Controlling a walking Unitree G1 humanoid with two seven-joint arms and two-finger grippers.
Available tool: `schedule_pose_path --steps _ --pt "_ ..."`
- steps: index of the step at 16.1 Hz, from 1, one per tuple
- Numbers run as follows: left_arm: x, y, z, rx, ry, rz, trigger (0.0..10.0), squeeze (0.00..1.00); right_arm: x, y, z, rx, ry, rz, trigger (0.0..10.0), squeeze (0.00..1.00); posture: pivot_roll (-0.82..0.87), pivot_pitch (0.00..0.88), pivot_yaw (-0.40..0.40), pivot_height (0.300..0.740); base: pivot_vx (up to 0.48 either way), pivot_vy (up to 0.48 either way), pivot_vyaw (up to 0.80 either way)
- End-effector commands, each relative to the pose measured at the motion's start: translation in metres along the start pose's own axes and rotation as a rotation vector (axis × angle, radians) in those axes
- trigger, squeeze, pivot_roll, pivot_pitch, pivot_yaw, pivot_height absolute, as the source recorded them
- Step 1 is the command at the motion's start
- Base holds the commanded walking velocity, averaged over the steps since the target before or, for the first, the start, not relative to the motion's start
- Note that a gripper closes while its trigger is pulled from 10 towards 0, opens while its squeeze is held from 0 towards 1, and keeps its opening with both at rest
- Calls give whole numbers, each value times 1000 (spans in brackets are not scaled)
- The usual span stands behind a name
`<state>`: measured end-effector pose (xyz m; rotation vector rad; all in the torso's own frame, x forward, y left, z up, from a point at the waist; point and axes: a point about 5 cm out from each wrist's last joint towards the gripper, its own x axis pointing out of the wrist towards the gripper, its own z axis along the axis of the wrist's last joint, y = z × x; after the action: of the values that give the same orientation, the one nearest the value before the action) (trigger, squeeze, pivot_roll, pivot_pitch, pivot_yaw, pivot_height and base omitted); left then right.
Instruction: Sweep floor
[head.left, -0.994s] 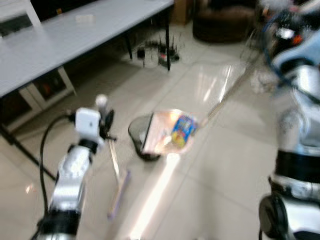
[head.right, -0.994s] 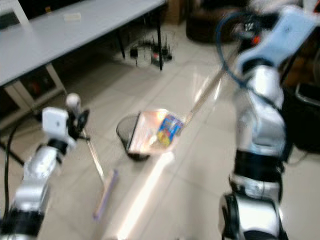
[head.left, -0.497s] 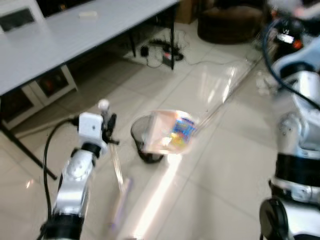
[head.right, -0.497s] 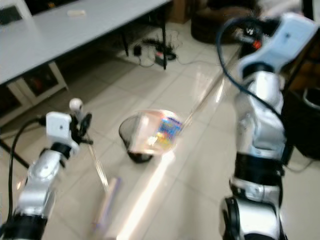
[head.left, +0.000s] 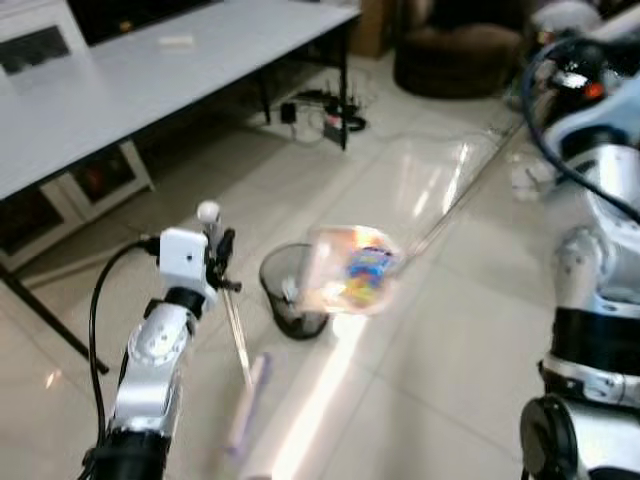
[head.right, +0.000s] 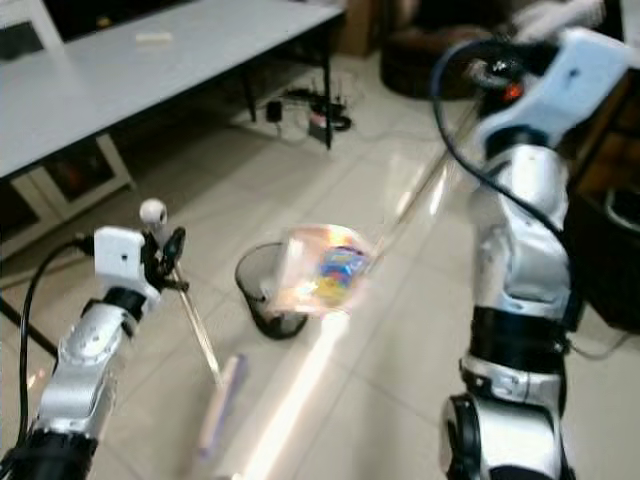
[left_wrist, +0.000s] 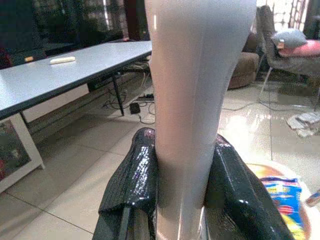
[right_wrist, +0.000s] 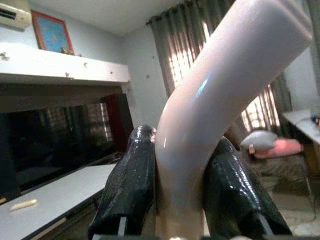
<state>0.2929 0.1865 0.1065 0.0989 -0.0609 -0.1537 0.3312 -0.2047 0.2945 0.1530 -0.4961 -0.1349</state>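
Observation:
My left gripper (head.left: 218, 262) is shut on the white broom handle (left_wrist: 195, 100). The thin stick (head.left: 236, 335) runs down to the pale broom head (head.left: 248, 402) lying on the tiles. My right gripper (right_wrist: 182, 185) is shut on the dustpan's long white handle (right_wrist: 220, 95), high at the right. The blurred dustpan (head.left: 335, 275) hangs tilted at the right rim of a black mesh bin (head.left: 285, 300). A blue and yellow wrapper (head.left: 366, 268) lies in the pan.
A long grey table (head.left: 120, 80) stands at the left, with a white cabinet (head.left: 90, 175) under it. Cables and a power strip (head.left: 325, 110) lie by its far leg. A brown seat (head.left: 455, 55) is at the back. Glossy tiles (head.left: 420, 380) spread in front.
The dustpan has slid slightly right of the bin. The whole view has shifted a little. The broom stays about where it was.

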Motion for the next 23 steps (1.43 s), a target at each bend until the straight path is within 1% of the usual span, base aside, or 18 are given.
schedule_pose_path --steps 1,4,12,14,17,21,23 --pt "2 8 10 34 -37 17 10000 0 0 12 9 41 -54 38 10000 0 -19 0 54 740 409 0 0" --pt "3 8 10 35 -34 12 10000 0 -4 10 5 43 -44 33 10000 0 -19 0 56 740 412 0 0" --pt "4 11 11 44 -32 13 10000 0 -2 4 5 63 -49 -2 10000 0 -10 0 60 740 413 0 0" --pt "4 13 10 45 -29 15 10000 0 -2 3 5 58 -52 -5 10000 0 -8 0 60 740 412 0 0" --pt "2 14 10 50 -27 14 10000 0 -2 6 6 25 -53 9 10000 0 -8 0 62 740 414 0 0" --pt "3 14 10 53 -25 9 10000 0 -2 3 6 10 -47 -1 10000 0 -9 0 66 740 414 0 573" --pt "3 14 10 53 -26 8 10000 0 -2 2 5 24 -47 -15 10000 0 -5 0 65 740 414 0 625"
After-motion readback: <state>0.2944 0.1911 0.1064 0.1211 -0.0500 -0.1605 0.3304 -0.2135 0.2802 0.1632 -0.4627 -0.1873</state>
